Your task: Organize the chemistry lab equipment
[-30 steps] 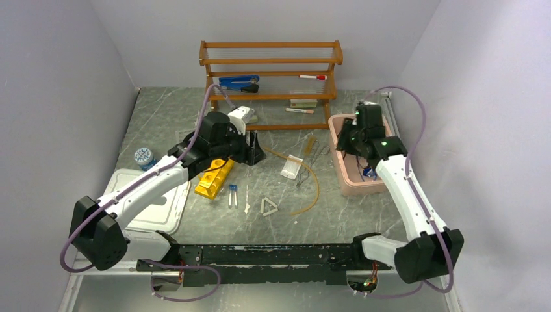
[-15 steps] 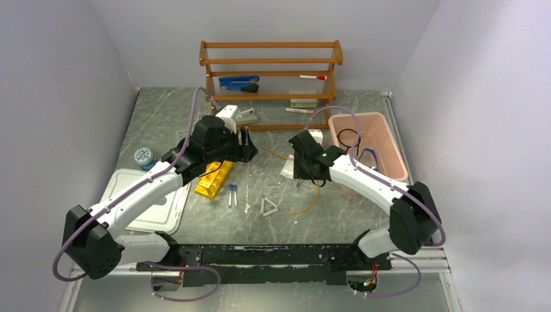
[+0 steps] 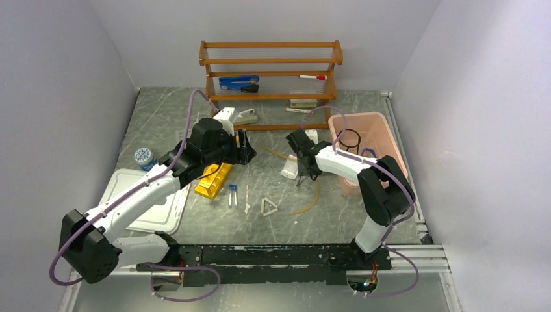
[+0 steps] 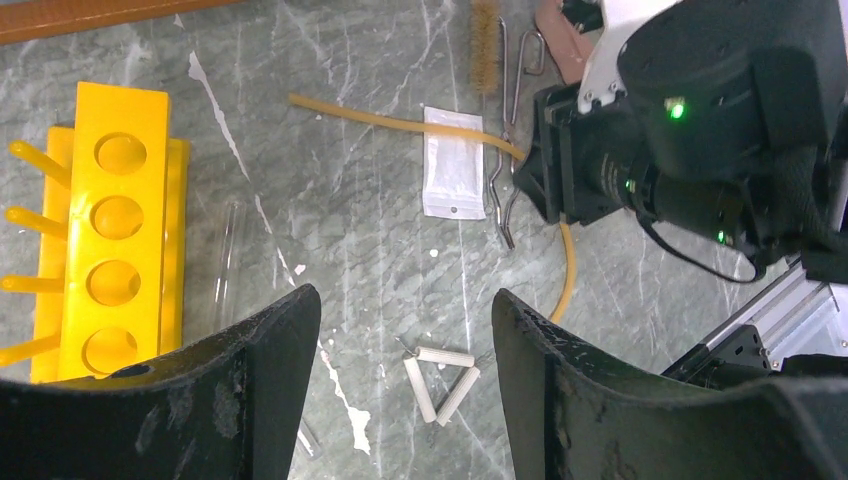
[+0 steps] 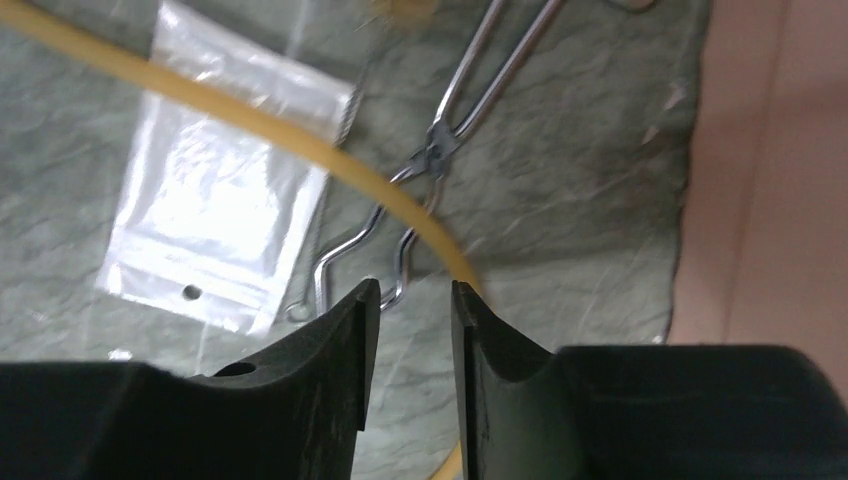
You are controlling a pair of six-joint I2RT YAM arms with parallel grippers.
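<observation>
My left gripper (image 3: 245,153) (image 4: 400,295) hangs open above the table; past its jaws, down on the marble, lies the white triangle (image 4: 440,375) (image 3: 269,206). The yellow holed rack (image 4: 110,230) (image 3: 214,179) lies to its left, with blue-capped tubes (image 3: 232,194) beside it. My right gripper (image 3: 304,168) (image 5: 415,290) hovers low over the amber tubing (image 5: 300,130) (image 3: 312,195) and metal tongs (image 5: 440,150). Its jaws stand open by a narrow gap with the tubing showing between them. The clear bag (image 5: 225,215) (image 3: 290,168) lies just left of it.
A pink bin (image 3: 383,140) at the right holds a black ring (image 3: 349,138) and blue goggles (image 3: 367,155). The wooden shelf (image 3: 269,62) stands at the back. A white lid (image 3: 153,205) and a round patterned tin (image 3: 143,156) lie at the left. A brush (image 4: 485,45) lies near the tongs.
My right arm has swung from the pink bin leftward to the tongs and tubing, and its jaws have narrowed. The left gripper shifted slightly left and stayed open.
</observation>
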